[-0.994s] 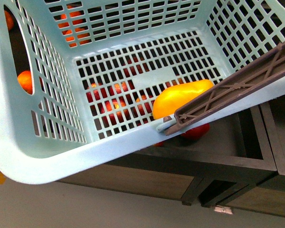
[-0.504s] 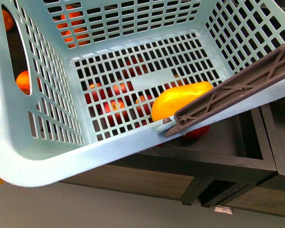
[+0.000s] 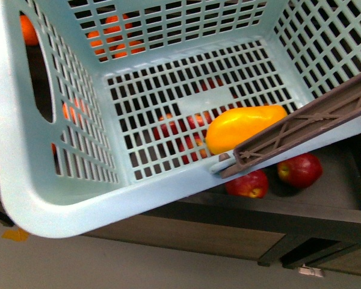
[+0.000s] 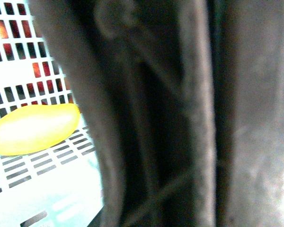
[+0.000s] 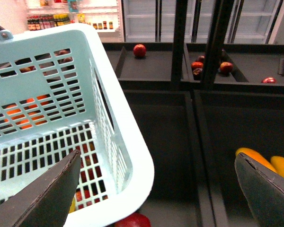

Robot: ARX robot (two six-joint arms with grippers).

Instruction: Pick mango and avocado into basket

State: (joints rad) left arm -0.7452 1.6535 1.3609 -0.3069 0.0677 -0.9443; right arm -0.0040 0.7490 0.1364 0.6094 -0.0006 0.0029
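The light teal basket (image 3: 60, 198) hangs tilted in the air and fills most of the front view. The yellow mango (image 3: 243, 127) lies on its slotted floor, against the near wall beside the brown handle (image 3: 301, 127). The left wrist view is a blur of that handle (image 4: 146, 142), with my left gripper shut on it and the mango (image 4: 33, 128) off to the side. My right gripper (image 5: 157, 155) is open and holds nothing. One finger is over the basket's inside (image 5: 38, 156) and the other over a dark bin. The avocado is out of view.
Two red fruits (image 3: 246, 183) (image 3: 299, 170) lie on the dark shelf under the basket. Oranges (image 3: 111, 33) show through its far wall. In the right wrist view, yellow fruits (image 5: 255, 158) lie in a bin by the finger, and red fruits (image 5: 139, 49) sit in the back bins.
In the front view the basket has shifted slightly right with the mango still inside. Two red fruits on the shelf now show below its rim.
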